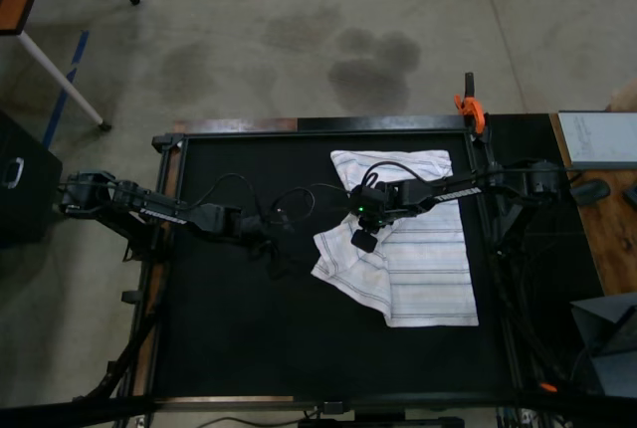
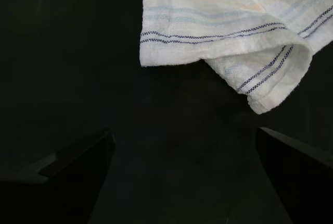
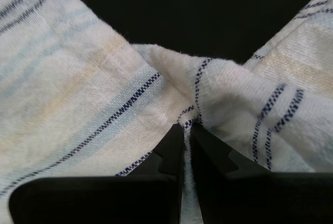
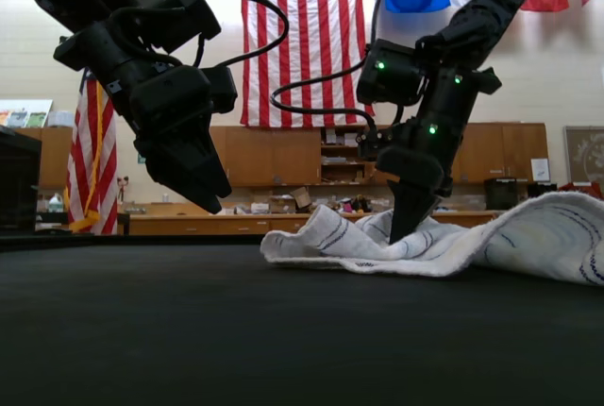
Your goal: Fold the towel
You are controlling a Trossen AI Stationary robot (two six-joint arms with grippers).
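The towel (image 1: 418,249) lies on the desk (image 1: 249,348) toward its right edge in the top view (one corner folded over), the right pincer (image 1: 363,241) on that fold.

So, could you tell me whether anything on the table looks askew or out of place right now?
Only the towel: it lies skewed on the black mat, one corner flopped over and bunched where the right gripper pinches it. The left gripper hangs open above bare mat. No damage or spill shows on the table.
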